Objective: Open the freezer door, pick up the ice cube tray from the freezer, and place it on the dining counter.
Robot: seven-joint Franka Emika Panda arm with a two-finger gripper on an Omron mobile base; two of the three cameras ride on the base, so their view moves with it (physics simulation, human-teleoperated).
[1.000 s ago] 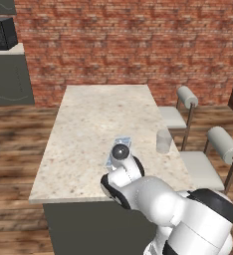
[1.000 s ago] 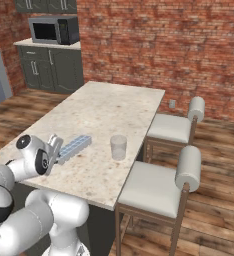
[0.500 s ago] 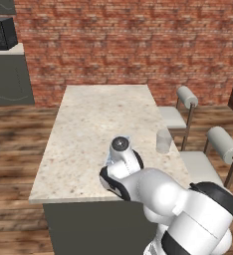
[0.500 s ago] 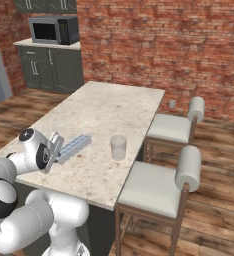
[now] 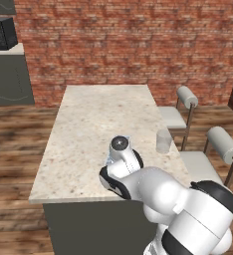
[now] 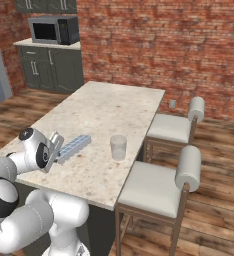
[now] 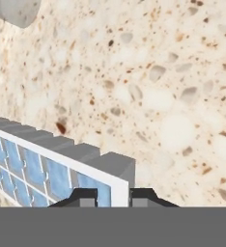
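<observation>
Dining counter [image 6: 129, 107] spans the frame, long axis running away from the base; ice cube tray [image 6: 73, 146] hangs low over its near end, long axis pointing from the hand up the counter, left of the glass [image 6: 118, 147]. Gripper [image 7: 113, 195] narrow, pinching the tray's near rim; tray extends forward from the fingers; release looks next.

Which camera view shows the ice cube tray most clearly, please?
The right base view: the ice cube tray appears along its length, held by the tool over the dining counter. The hand view shows one end with blue compartments, close up. In the left base view the arm hides most of it.
</observation>
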